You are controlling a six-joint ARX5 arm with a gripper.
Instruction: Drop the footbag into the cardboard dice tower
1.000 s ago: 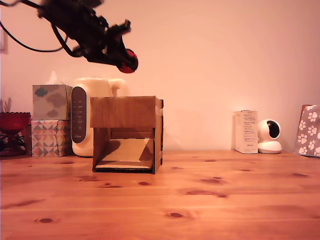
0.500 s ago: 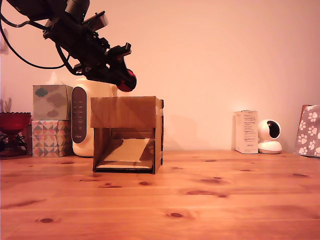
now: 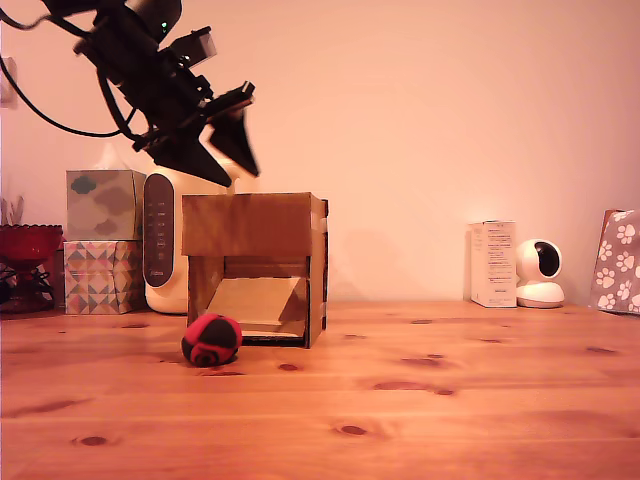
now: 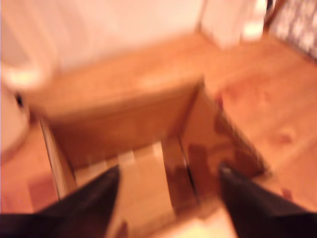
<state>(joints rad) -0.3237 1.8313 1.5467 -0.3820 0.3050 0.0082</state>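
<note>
Before the tower (image 3: 256, 265), the footbag (image 3: 211, 340).

Tower (image 3: 254, 266) left of centre in the exterior view, on the table (image 3: 420, 410). Footbag (image 3: 211, 340) on the table just before the tower's front opening, at its lower left corner. Gripper (image 3: 226, 150) in the upper left of the frame, above the tower, fingers apart and empty; in the wrist view, fingertips (image 4: 111, 174) over the tower's (image 4: 148, 129) open top. Appliance (image 3: 170, 232) behind the tower, two stacked tissue boxes (image 3: 101, 240) left of it, bowl (image 3: 27, 244) at the left edge. Carton (image 3: 493, 263), camera (image 3: 540, 272) and bag (image 3: 618, 262) toward the right edge, by the wall.
</note>
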